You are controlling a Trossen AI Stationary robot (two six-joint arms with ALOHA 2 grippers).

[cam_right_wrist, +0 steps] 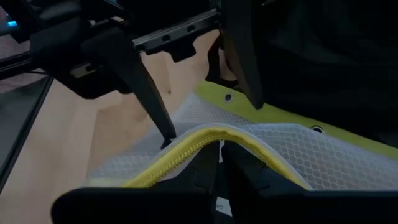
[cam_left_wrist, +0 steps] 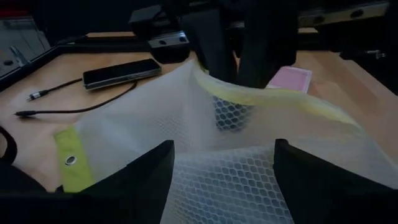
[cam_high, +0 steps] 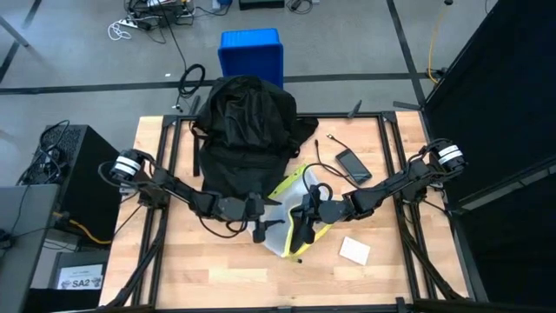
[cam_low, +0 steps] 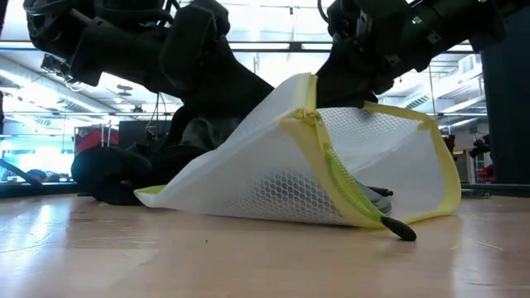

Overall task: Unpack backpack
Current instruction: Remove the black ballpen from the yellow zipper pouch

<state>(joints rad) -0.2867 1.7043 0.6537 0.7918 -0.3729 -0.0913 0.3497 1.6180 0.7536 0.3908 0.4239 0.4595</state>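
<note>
- Right gripper (cam_right_wrist: 217, 163): fingers pinched together on the yellow zipper edge of the mesh pouch (cam_high: 291, 213), holding that edge up off the table (cam_high: 217, 269); in the low view the pouch (cam_low: 331, 174) stands tent-like beneath it, with the black zipper pull (cam_low: 400, 229) resting on the wood.
- Left gripper (cam_left_wrist: 224, 174): fingers (cam_left_wrist: 149, 171) spread wide on either side of the white mesh, not gripping it; it sits just beside the right gripper, at the pouch's opposite edge.
- Backpack (cam_high: 243, 126): black fabric, lying on the far half of the table, just beyond the left gripper and touching the pouch's far corner; in the low view it shows as a dark mass (cam_low: 132, 178) behind the pouch.
- Phone (cam_high: 354, 165) with a black cable (cam_high: 328, 149): flat on the table beyond the right gripper, apart from the pouch.
- White card (cam_high: 354, 251): on the near side of the right gripper, close to the pouch's near corner.
- Blue bin (cam_high: 250, 52): on the floor beyond the backpack, off the table.
</note>
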